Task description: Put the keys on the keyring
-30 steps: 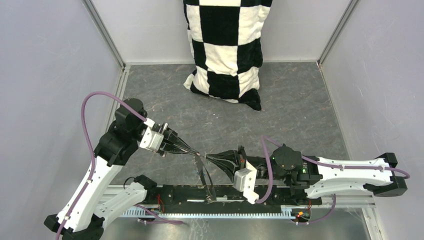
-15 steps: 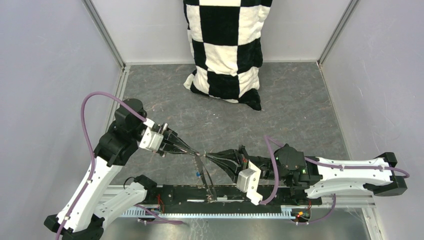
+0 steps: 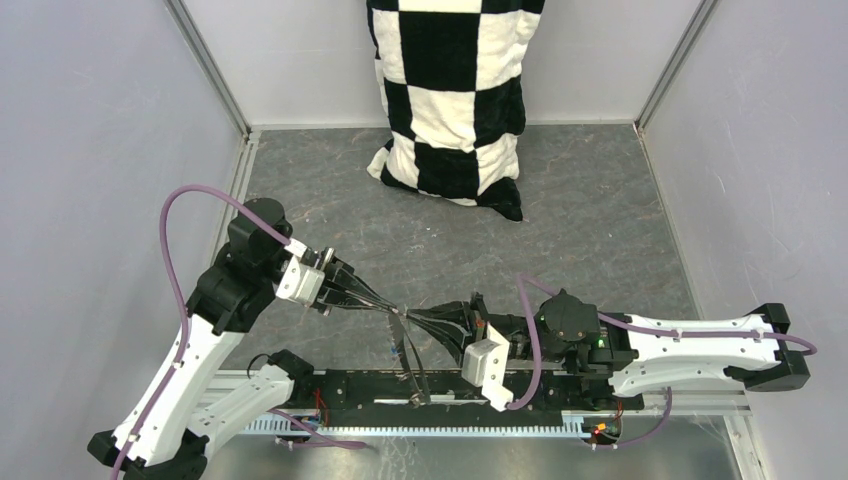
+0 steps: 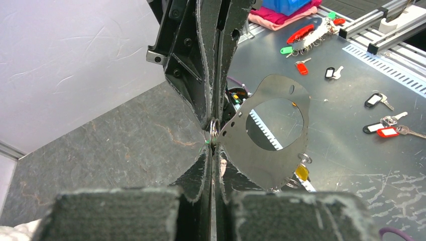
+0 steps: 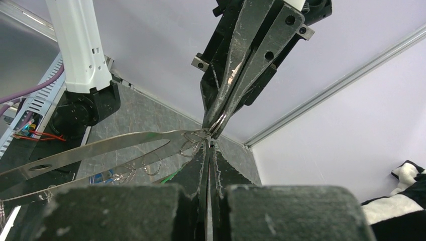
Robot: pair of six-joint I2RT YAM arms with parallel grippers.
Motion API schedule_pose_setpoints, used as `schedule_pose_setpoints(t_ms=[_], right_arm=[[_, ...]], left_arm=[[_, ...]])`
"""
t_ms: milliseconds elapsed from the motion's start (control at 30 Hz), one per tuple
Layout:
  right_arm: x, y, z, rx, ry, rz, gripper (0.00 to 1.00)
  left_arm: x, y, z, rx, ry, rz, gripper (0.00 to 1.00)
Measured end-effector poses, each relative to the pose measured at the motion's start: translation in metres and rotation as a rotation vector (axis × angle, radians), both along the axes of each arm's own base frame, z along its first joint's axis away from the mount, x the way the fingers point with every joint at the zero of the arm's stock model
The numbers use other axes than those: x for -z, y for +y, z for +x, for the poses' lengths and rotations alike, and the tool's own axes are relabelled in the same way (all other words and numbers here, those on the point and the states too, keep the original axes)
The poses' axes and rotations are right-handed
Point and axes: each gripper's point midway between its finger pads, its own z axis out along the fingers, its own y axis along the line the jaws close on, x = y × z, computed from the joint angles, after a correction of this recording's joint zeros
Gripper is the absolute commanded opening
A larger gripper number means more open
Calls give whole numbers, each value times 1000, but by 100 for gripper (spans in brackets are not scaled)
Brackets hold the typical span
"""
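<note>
The keyring (image 4: 274, 161), a flat dark strap loop with a large oval opening, hangs in the air between the two arms, above the near edge of the grey stone-patterned table (image 3: 600, 230). A small silver ring (image 4: 213, 129) at its upper corner sits right where the two grippers meet tip to tip. The left gripper (image 4: 211, 159) has its fingers pressed together on that corner of the strap. The right gripper (image 4: 212, 119) comes in from the opposite side, its fingers also squeezed narrow on the ring. From the right wrist camera the strap shows edge-on, running away to the left with thin wire rings dangling under it.

A yellow key (image 4: 301, 172) hangs from a ring at the loop's lower edge. A blue key (image 3: 397, 347) shows beside the hanging strap in the top view. A green key cannot be made out for certain.

The checkered cloth (image 3: 450, 90) stands at the far wall, well apart from both grippers.
</note>
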Motion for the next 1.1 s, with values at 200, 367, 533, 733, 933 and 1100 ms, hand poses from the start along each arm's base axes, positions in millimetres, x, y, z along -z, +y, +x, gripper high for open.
schedule_pose_setpoints(t_ms=[200,367,533,733,933,1100], right_arm=[[1,1,1,3,0,-4,0],[1,1,2,14,2,0,0],[-1,2,2,12,1,9,0],[0,5,-1,-4,-1,8,0],[-1,5,-4,-18,-2,8,0],[-1,5,-5,-20,-5,11,0]], left_arm=[[-1,1,-1,0,-5,-3,2],[-1,1,-2,3,-8,-6,2],[-2,2,-3,6,-9,-7,2],[-2,2,-4,4,-14,-9,2],[-3,3,-5,2,-20,-12,2],[-3,3,-5,-3,-22,-12,2]])
